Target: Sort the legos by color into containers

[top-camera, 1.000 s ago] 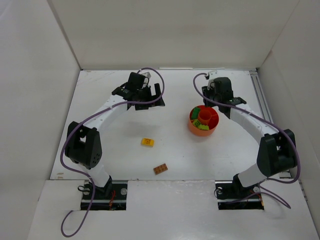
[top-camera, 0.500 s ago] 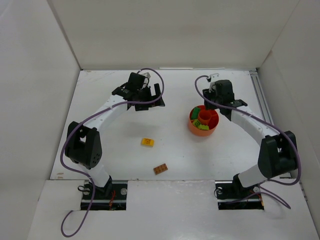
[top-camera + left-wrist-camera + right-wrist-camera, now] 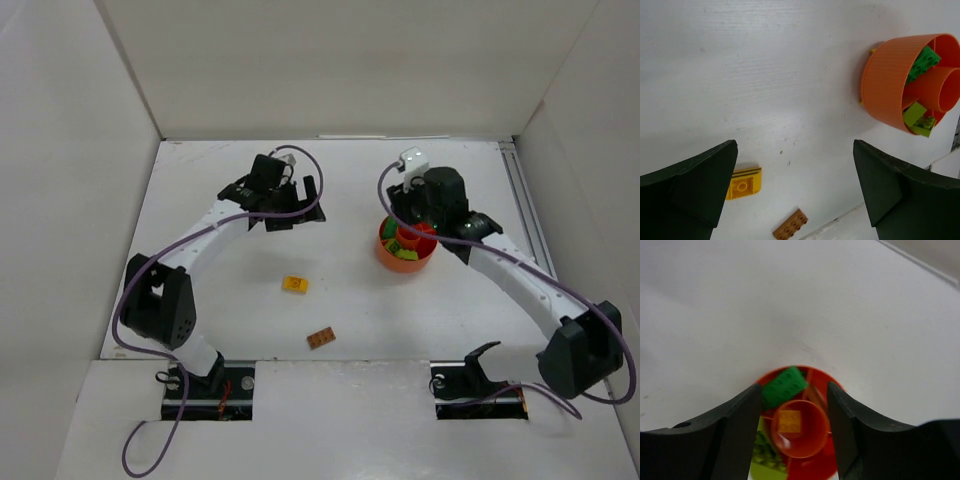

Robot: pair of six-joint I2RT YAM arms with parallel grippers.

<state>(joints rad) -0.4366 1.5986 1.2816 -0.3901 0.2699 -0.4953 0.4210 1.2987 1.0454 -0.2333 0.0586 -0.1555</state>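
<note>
I judge this to be the drop-off end of one cycle. My right hand [image 3: 795, 386] hangs directly over the small round orange-red plastic bowl with inner dividers [image 3: 882, 85]. Its fingers are parted and nothing is between them. A small orange studded brick [image 3: 789, 421] lies in the bowl's central cup, a dark green brick [image 3: 784, 385] in the compartment beyond it, and lime bricks [image 3: 765, 455] in another.

My left hand [image 3: 794, 150] is spread wide and empty, hovering above the worktop [image 3: 450, 310] well to the left of the bowl.

Two pieces are not yet sorted: a yellow square brick [image 3: 294, 284] and a flat brown plate brick [image 3: 321, 339]. Both lie on the near half, the brown one studs up and the yellow one upside down, well apart from each other and from the bowl.

The next move, as I see it, is to bring a hand down over the yellow brick and straddle it squarely. It then goes to its own compartment, though I cannot tell from here which one is free.

The worktop is plain matte white, enclosed on three sides by white panel walls [image 3: 330, 60].
</note>
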